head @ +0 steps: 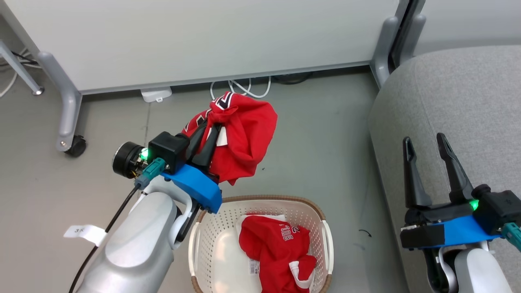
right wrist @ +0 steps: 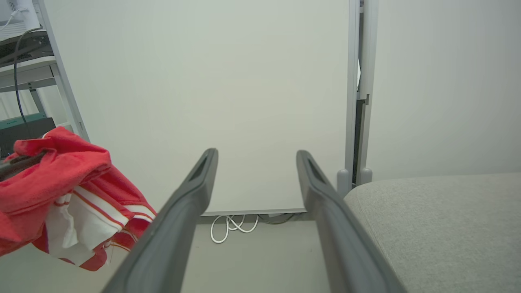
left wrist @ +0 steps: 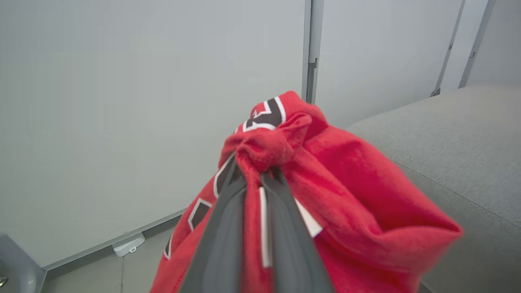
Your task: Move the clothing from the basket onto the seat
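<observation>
Left gripper [head: 208, 134] pinched shut on red jersey [head: 248, 134] above basket [head: 310, 212], right gripper [head: 424, 140] wide, empty; mid-carry, next likely swinging over to seat [head: 460, 93].

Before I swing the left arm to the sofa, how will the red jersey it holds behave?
Probably floppy: the held jersey droops in bunched folds from the left gripper, so it may sway. Seemingly light: a pinch on one gathered fold carries it all. Its hanging edge might drag on the sofa cushion.
</observation>
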